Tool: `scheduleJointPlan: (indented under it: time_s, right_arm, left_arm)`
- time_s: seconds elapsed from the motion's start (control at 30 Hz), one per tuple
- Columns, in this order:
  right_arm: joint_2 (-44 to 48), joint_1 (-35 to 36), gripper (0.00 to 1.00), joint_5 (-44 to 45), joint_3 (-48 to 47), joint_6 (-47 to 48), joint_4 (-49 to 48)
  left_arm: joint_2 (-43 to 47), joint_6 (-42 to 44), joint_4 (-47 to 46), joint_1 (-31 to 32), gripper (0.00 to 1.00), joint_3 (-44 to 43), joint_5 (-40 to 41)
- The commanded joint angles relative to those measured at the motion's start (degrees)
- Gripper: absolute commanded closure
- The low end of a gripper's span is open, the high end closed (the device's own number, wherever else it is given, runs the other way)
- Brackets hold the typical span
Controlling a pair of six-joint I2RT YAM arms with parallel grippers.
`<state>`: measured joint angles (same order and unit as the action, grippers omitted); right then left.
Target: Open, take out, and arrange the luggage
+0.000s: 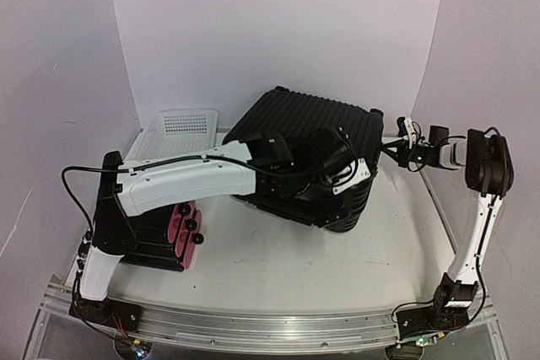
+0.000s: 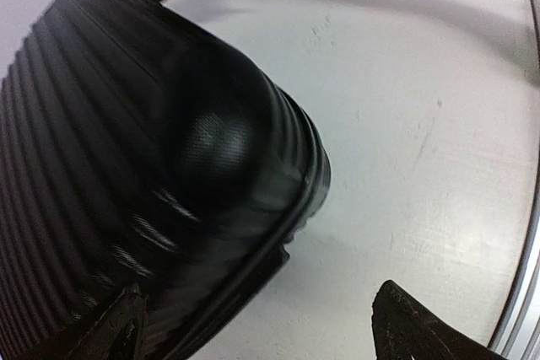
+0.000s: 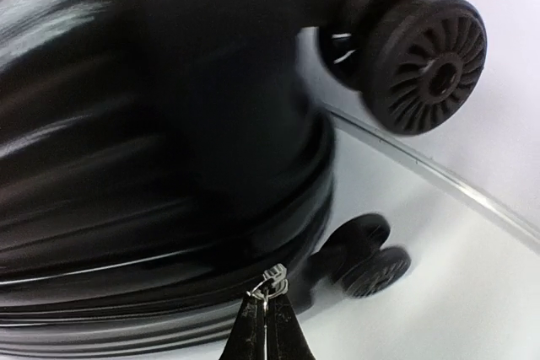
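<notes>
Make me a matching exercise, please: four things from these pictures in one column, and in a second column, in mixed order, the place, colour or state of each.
Things:
1. luggage
2. basket
3. small black case
4. right pincer

Descriptions:
a. shut on the zipper pull
b. white, perforated, at the back left
c. pink side with black knobs, at the near left
d. ribbed shell, biggest thing, in the middle

Right pairs: 1-d; 2-b; 3-c; 4-a

The left arm (image 1: 186, 179) and right arm (image 1: 472, 242) have white shells, black joints, black cables (image 1: 84, 169).
</notes>
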<state>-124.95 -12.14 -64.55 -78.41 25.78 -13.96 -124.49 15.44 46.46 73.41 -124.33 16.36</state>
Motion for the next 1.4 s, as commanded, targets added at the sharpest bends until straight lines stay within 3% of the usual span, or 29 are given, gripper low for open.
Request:
scheduleJointPlan:
  time_s: [0.0,0.33,0.5,0.8,1.03,1.37]
  right_arm:
    - [14.14,2.29,1.00,2.15,10.50,1.53,-3.39]
    - [33.62,13.67,1.00,12.43,33.66,-5.90,-3.43]
    - [42.61,18.34,1.00,18.31,41.78,-11.32,-3.13]
    - [49.53,18.40,1.00,24.84,44.00,-13.84,2.89]
    - [47.36,12.84,1.00,21.90,41.90,-17.45,2.23]
    - [37.94,-1.10,1.00,15.08,32.94,-14.88,1.91]
  left_arm:
    - [1.45,-3.00,-0.89,-1.26,0.05,-10.30,-1.09]
    - [-7.91,-0.64,-1.22,-1.38,0.01,-19.48,-1.75]
    - [-8.36,2.90,-3.62,-1.34,0.01,-16.99,0.36]
    - [-8.93,6.00,-6.09,-1.45,0.13,-8.33,11.16]
    - [-3.47,0.03,-6.35,-2.26,0.27,7.19,16.08]
    - [0.11,-3.20,-6.30,-2.63,0.34,15.37,19.96]
